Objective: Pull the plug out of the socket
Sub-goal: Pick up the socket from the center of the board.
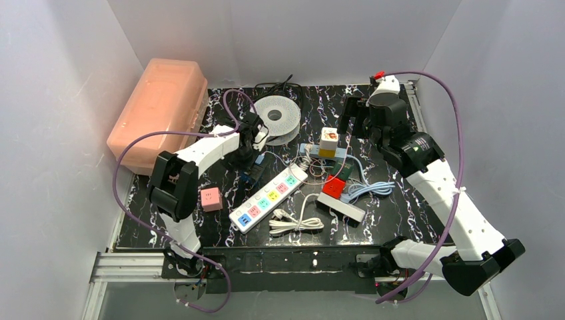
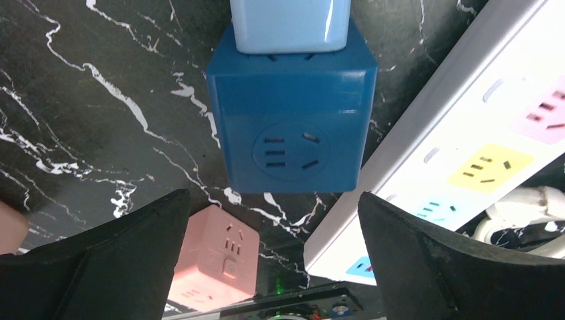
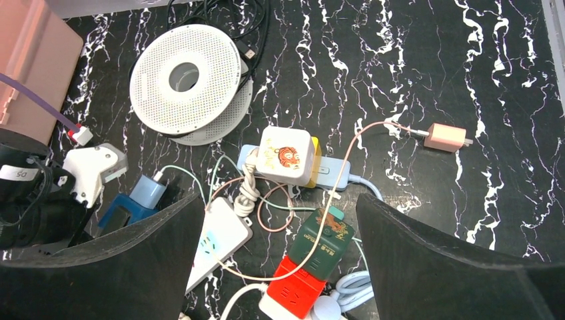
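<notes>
On the black marbled surface [image 2: 100, 133], a light-blue plug [image 2: 290, 25] is seated in a side face of the blue cube socket [image 2: 293, 127]. The left end effector [image 2: 272, 200] is held open above the socket. The approach is judged unfinished, and the plug must next be straddled and gripped.

- Top view: bright, even, diffuse light off the white walls [image 1: 60, 80]; only faint, soft shadows under the arms on the table [image 1: 386, 217].
- Left wrist view: blue socket cube [image 2: 293, 127] sharp, with a pale sheen on its upper face; power strip [image 2: 466, 113] bright but clear.
- Left fingers [image 2: 100, 267], right fingers [image 3: 453, 260]: close to the lens, dark, little surface detail, edges slightly soft.
- Right wrist view: tabletop sharp from edge to edge.
</notes>
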`<act>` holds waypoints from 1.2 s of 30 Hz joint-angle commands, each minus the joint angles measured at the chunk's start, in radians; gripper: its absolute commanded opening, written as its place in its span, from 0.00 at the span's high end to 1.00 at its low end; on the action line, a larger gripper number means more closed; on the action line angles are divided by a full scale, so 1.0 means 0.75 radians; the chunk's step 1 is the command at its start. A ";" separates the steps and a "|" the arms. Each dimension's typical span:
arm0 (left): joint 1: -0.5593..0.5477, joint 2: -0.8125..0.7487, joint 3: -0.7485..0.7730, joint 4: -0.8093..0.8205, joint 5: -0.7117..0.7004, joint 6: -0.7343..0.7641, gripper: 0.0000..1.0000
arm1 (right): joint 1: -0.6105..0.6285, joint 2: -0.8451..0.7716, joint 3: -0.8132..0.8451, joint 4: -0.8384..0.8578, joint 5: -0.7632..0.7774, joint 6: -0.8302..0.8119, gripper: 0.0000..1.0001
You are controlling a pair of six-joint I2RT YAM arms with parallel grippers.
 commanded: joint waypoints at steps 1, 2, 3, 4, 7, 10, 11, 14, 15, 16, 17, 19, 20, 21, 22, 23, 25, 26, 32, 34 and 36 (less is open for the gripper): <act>-0.005 0.020 0.014 -0.086 0.046 -0.084 0.02 | 0.004 -0.027 -0.015 0.071 -0.004 0.009 0.08; -0.008 0.026 0.014 -0.078 0.054 -0.094 0.02 | 0.004 -0.023 -0.015 0.073 -0.006 0.009 0.08; -0.010 0.035 0.014 -0.070 0.056 -0.101 0.02 | 0.004 -0.020 -0.013 0.074 -0.007 0.009 0.08; -0.013 0.043 0.013 -0.057 0.058 -0.105 0.02 | 0.004 -0.016 -0.011 0.075 -0.008 0.008 0.07; -0.015 0.065 0.014 -0.014 0.058 -0.104 0.02 | 0.004 -0.011 -0.009 0.086 -0.020 0.009 0.07; -0.015 0.086 0.016 0.028 0.058 -0.087 0.02 | 0.005 -0.007 -0.008 0.094 -0.027 0.010 0.07; -0.015 0.091 0.009 0.049 0.058 -0.078 0.02 | 0.005 -0.004 -0.005 0.093 -0.029 0.010 0.07; -0.015 0.110 -0.007 0.109 0.058 -0.074 0.02 | 0.006 -0.002 0.002 0.093 -0.028 0.005 0.07; -0.015 0.118 -0.008 0.125 0.058 -0.076 0.02 | 0.005 0.000 0.006 0.091 -0.028 0.004 0.07; -0.015 0.129 -0.007 0.137 0.058 -0.076 0.02 | 0.006 0.001 0.009 0.089 -0.029 0.001 0.07; -0.015 0.139 -0.007 0.148 0.058 -0.077 0.02 | 0.005 0.002 0.009 0.087 -0.030 -0.003 0.07; -0.015 0.155 -0.009 0.164 0.040 -0.072 0.02 | 0.006 0.002 0.011 0.088 -0.031 -0.006 0.07; -0.014 0.159 -0.016 0.171 0.039 -0.068 0.02 | 0.006 0.001 0.013 0.086 -0.028 -0.008 0.07; -0.014 0.160 -0.024 0.178 0.045 -0.062 0.08 | 0.006 -0.001 0.014 0.085 -0.025 -0.011 0.07; -0.013 0.157 -0.033 0.186 0.048 -0.061 0.15 | 0.006 -0.005 0.012 0.084 -0.018 -0.011 0.07; -0.011 0.152 -0.040 0.191 0.053 -0.062 0.24 | 0.006 -0.008 0.009 0.084 -0.010 -0.011 0.07; -0.011 0.143 -0.046 0.184 0.058 -0.062 0.42 | 0.006 -0.015 0.008 0.083 0.000 -0.014 0.07; -0.011 0.135 -0.049 0.180 0.058 -0.026 0.54 | 0.004 -0.016 0.007 0.080 0.004 -0.014 0.07; -0.008 0.050 -0.054 0.128 0.047 0.059 1.00 | 0.005 -0.012 0.002 0.074 -0.016 -0.016 0.06; -0.001 -0.005 -0.027 0.107 0.051 0.115 1.00 | 0.003 -0.015 -0.004 0.082 -0.036 -0.018 0.04; 0.003 -0.060 0.022 0.065 0.058 0.181 1.00 | -0.008 -0.013 0.003 0.090 -0.088 -0.016 0.04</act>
